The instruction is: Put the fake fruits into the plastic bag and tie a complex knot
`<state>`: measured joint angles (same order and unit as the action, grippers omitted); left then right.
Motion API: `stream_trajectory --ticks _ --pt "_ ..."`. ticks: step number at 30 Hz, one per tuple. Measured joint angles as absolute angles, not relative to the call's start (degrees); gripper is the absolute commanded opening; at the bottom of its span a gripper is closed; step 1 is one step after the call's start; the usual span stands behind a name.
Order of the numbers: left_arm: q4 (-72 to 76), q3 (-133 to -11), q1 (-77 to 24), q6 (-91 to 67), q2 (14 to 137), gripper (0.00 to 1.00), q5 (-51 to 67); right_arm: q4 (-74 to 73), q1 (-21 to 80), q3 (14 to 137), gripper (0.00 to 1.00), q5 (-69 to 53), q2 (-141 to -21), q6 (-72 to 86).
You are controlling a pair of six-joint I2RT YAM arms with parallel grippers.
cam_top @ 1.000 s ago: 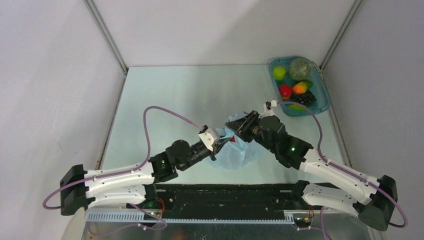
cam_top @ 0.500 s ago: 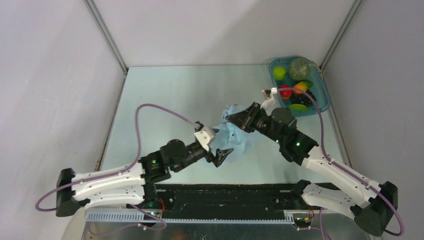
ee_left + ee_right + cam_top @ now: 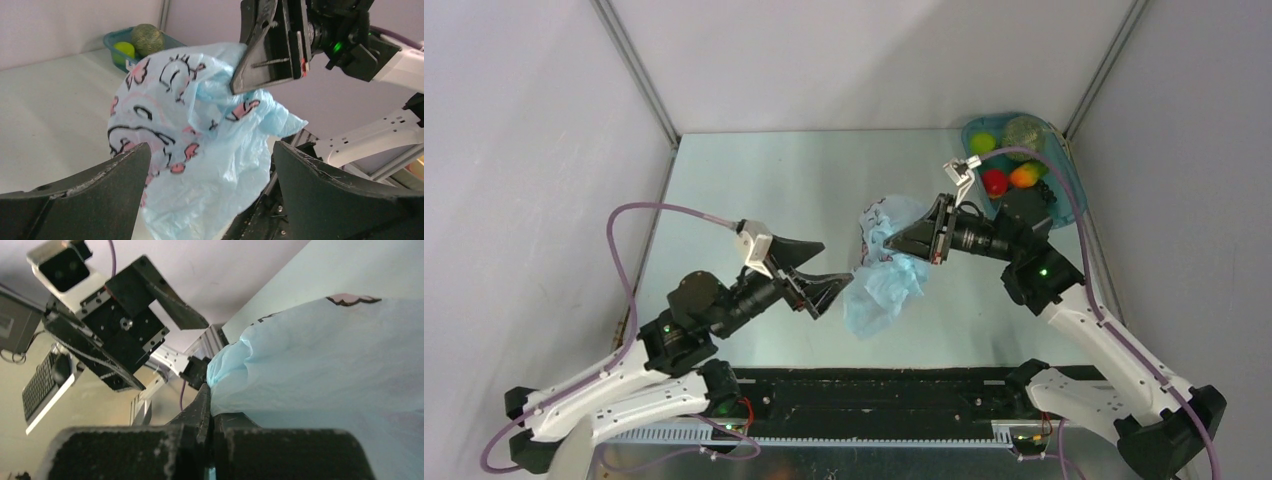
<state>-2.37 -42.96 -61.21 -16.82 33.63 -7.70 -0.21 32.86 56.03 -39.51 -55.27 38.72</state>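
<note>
The left gripper [image 3: 834,263] is standing wide open and empty, just beside the plastic bag [image 3: 884,285] without touching it. The bag is hanging between the two arms over the middle of the table, and the right gripper [image 3: 894,243] is pinching a bunched fold of its upper edge with jaws closed tight. The film is looking thin, light, limp and slippery, so it is likely calling for a firm pinch on gathered material or a handle strip, not on a single layer. The bag is sagging flat, apparently holding nothing, and I am seeing no knot. At far right the teal tray [image 3: 1074,190] is holding the fake fruits: a lime green one [image 3: 982,142], a red one [image 3: 995,182], an orange-yellow one [image 3: 1024,176] and a netted greenish ball [image 3: 1025,133]
</note>
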Motion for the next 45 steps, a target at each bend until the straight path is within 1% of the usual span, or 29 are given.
stream_trajectory --ticks 2,3,7,9,12,17,24,32,35,37,45 --pt "-0.91 -42.96 -60.86 -18.70 35.24 0.94 -6.96 0.03 32.67 54.92 0.00 -42.06 -55.33 37.58" --pt "-0.10 -42.87 -60.71 -19.59 36.12 0.91 -6.72 0.16 32.58 54.24 0.00 -42.96 -55.33 37.45" --pt "3.88 -41.69 -59.51 -24.95 40.71 0.80 -5.50 3.16 31.81 48.62 0.00 -46.30 -55.66 37.67" --pt "6.79 -39.77 -58.11 -29.52 43.07 0.77 -3.92 4.64 31.42 45.58 0.00 -47.44 -56.18 37.74" --pt "10.11 -36.53 -56.97 -35.90 46.00 0.76 -1.21 7.79 30.92 41.91 0.00 -48.66 -56.80 37.85" --pt "14.15 -33.23 -56.82 -44.66 47.42 0.76 2.02 15.05 30.46 37.04 0.00 -50.35 -56.80 39.33" --pt "22.20 -29.82 -56.80 -53.65 48.47 0.76 4.86 20.51 30.46 35.86 0.00 -52.10 -56.80 40.97" --pt "24.14 -29.69 -56.49 -57.93 52.31 0.81 5.91 23.14 30.41 35.79 0.00 -53.82 -56.80 42.46" --pt "26.06 -29.69 -56.14 -59.07 53.82 0.84 6.55 23.73 30.35 35.79 0.00 -54.59 -56.77 42.98" --pt "28.21 -29.69 -55.79 -60.05 55.09 0.87 7.20 24.12 30.35 35.79 0.00 -55.05 -56.77 43.24" --pt "38.44 -29.50 -54.94 -63.88 60.12 0.89 9.74 24.58 30.35 35.79 0.00 -56.64 -56.80 43.62"
